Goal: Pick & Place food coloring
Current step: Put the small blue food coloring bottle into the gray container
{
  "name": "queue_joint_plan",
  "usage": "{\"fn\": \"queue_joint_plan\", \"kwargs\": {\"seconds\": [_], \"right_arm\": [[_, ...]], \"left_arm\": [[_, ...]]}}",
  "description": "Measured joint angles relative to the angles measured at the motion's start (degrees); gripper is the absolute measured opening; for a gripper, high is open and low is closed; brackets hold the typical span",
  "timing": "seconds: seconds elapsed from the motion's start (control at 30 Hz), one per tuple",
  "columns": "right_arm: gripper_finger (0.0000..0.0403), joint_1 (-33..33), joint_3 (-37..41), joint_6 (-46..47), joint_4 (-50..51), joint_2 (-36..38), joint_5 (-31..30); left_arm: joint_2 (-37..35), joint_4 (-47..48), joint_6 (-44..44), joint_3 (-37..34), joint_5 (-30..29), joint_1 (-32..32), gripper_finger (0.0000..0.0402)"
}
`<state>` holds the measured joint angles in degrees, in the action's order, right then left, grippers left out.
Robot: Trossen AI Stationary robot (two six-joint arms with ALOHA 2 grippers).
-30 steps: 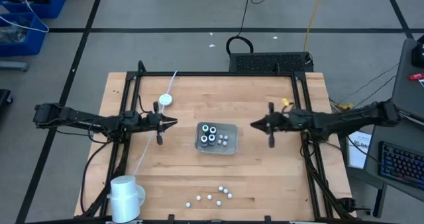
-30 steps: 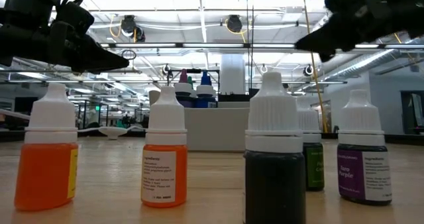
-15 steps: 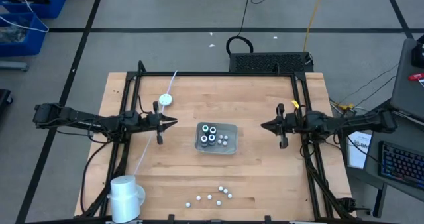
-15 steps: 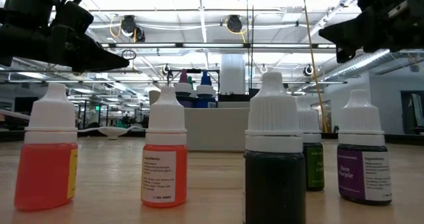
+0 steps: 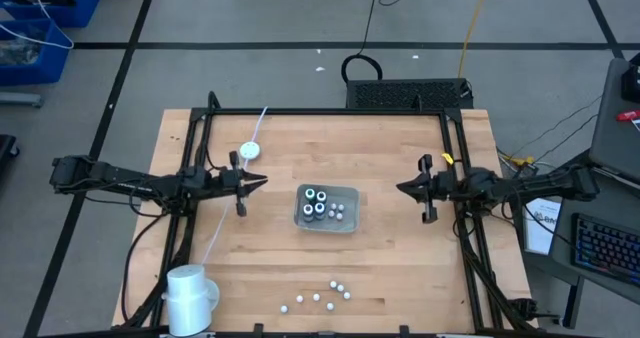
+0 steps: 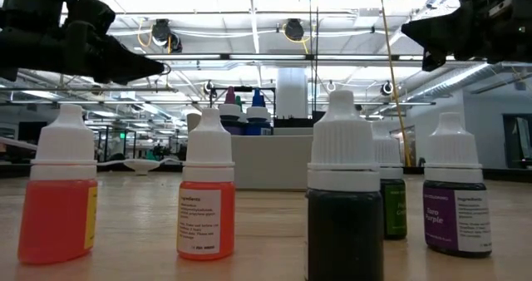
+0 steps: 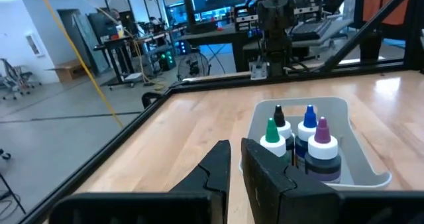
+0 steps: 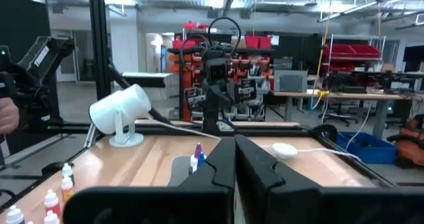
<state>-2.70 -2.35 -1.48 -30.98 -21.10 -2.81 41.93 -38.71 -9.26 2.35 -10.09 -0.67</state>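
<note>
Four food coloring bottles (image 5: 320, 203) fill one tray (image 5: 349, 195); right hand shut, left slightly open, both empty.

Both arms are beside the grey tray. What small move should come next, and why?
Probably the right gripper should open: its fingers are shut and hold nothing, while small white-capped bottles stand loose near the table's front edge, outside the grey plastic tray. The left gripper waits beside it.
</note>
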Motion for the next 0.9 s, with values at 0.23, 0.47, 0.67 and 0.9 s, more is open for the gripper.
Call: {"fn": "queue_joint_plan", "kwargs": {"seconds": [0.23, 0.47, 0.67, 0.9], "right_arm": [[0.0003, 0.0, 0.1, -2.2, 2.5, 0.0, 0.0], [0.0004, 0.0, 0.1, -2.4, 3.0, 0.0, 0.0], [0.0004, 0.0, 0.2, -2.3, 3.3, 0.0, 0.0], [0.0004, 0.0, 0.2, -2.6, 2.9, 0.0, 0.0]], "left_arm": [[0.1, 12.7, 0.4, 7.5, -0.5, 4.0, 0.0044], [10.3, 37.4, 4.6, 26.6, -9.8, 17.2, 0.0006], [26.2, 51.5, 13.5, 41.7, -16.0, 29.1, 0.0009], [46.1, 68.0, 27.0, 62.1, -15.0, 37.7, 0.0013]]}}
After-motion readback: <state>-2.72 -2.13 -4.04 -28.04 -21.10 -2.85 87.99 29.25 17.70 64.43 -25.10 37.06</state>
